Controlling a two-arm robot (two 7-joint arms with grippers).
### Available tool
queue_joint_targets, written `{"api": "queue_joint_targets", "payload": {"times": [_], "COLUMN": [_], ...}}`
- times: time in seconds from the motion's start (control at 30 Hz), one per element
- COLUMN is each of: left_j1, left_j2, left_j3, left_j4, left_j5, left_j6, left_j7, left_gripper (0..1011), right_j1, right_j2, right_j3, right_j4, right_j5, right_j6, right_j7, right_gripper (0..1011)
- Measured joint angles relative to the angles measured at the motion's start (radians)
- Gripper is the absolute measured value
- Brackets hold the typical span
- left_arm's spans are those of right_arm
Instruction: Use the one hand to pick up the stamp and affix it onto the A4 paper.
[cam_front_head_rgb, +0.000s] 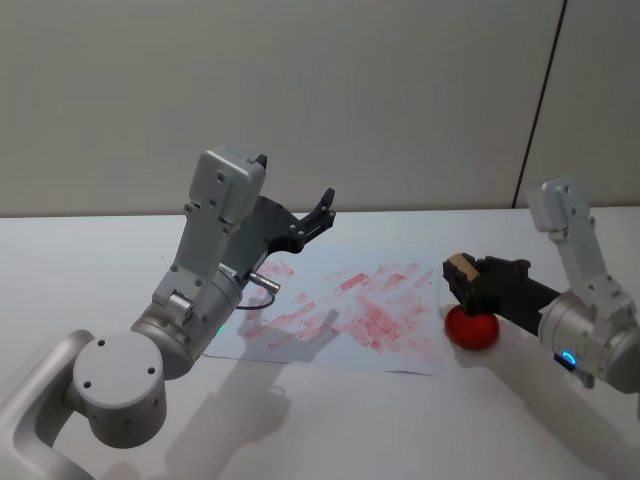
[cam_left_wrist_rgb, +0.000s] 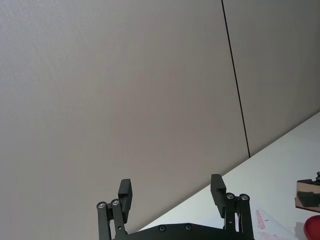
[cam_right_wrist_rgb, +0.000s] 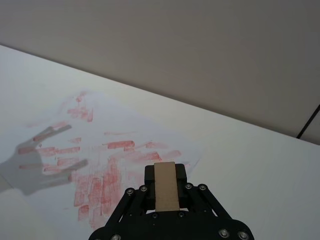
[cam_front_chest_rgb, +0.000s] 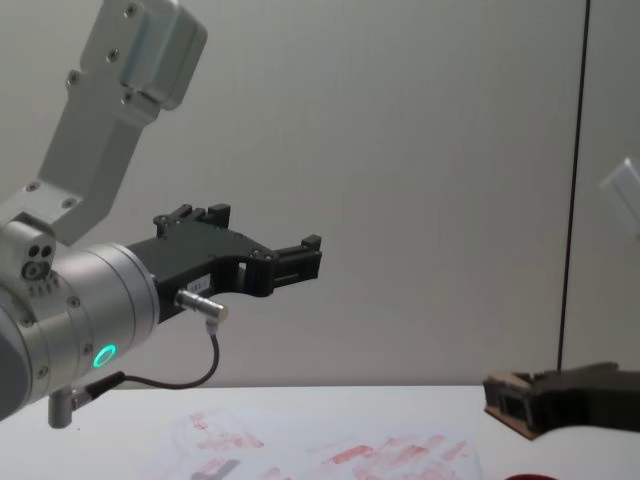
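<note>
The stamp (cam_front_head_rgb: 459, 268), a small tan wooden block, is clamped between the fingers of my right gripper (cam_front_head_rgb: 463, 276), which is shut on it. It hangs just above the red ink pad (cam_front_head_rgb: 471, 327), off the right edge of the A4 paper (cam_front_head_rgb: 340, 310). The white sheet is covered in red prints. In the right wrist view the stamp (cam_right_wrist_rgb: 166, 186) sits between the black fingers with the paper (cam_right_wrist_rgb: 100, 150) ahead of it. My left gripper (cam_front_head_rgb: 293, 178) is open and empty, raised high over the paper's left part.
The white tabletop (cam_front_head_rgb: 330, 430) spreads around the sheet. A grey wall (cam_front_head_rgb: 350, 90) with a dark vertical seam stands behind the table. The left arm's shadow falls on the paper's left half.
</note>
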Motion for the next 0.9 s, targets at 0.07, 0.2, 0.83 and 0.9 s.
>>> {"api": "queue_joint_targets", "payload": {"times": [0.07, 0.2, 0.83, 0.9], "left_j1": [0.0, 0.0, 0.0, 0.0], "left_j2": [0.0, 0.0, 0.0, 0.0], "left_j3": [0.0, 0.0, 0.0, 0.0], "left_j4": [0.0, 0.0, 0.0, 0.0], "left_j5": [0.0, 0.0, 0.0, 0.0], "left_j6": [0.0, 0.0, 0.0, 0.0], "left_j7": [0.0, 0.0, 0.0, 0.0], "left_gripper": [1001, 1002, 1001, 1001], "right_j1": [-0.004, -0.009, -0.008, -0.008], "right_j2": [0.004, 0.008, 0.006, 0.005], "right_j3": [0.0, 0.0, -0.011, -0.013], "right_j4": [0.003, 0.009, 0.047, 0.052], "right_j5": [-0.006, -0.016, -0.05, -0.053], "right_j6": [0.004, 0.011, 0.024, 0.025], "right_j7": [-0.001, -0.004, -0.002, -0.003], "right_gripper": [220, 220, 220, 219]}}
